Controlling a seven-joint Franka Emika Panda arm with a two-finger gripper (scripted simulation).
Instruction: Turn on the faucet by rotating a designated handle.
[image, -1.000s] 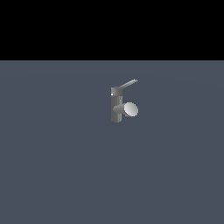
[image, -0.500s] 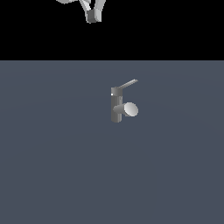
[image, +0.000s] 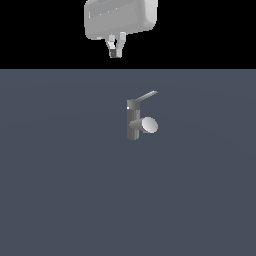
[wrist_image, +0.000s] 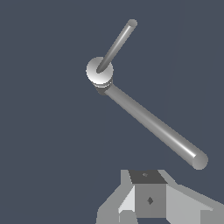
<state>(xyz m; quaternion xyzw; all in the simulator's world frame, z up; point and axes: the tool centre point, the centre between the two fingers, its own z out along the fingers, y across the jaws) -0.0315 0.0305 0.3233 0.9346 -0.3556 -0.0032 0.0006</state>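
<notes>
The faucet (image: 133, 124) is a small dark grey upright post on the grey floor. Its long spout ends in a pale oval face (image: 149, 125). The handle (image: 145, 96), a thin light grey lever, slants up from the post's top toward the exterior view's right. My gripper (image: 115, 53) hangs high above the faucet, a little toward the exterior view's left. Its fingers are drawn together with nothing between them, and it touches nothing. From the wrist view, the faucet's pale cap (wrist_image: 99, 70), the handle (wrist_image: 117, 43) and the long spout (wrist_image: 153, 125) lie ahead of my gripper (wrist_image: 148, 200).
The faucet stands alone on a flat dark grey floor (image: 60, 190). The background behind the floor's far edge is black. No other objects show.
My gripper has come down into the exterior view from the top edge, showing more of the white hand. The faucet and its handle have not moved.
</notes>
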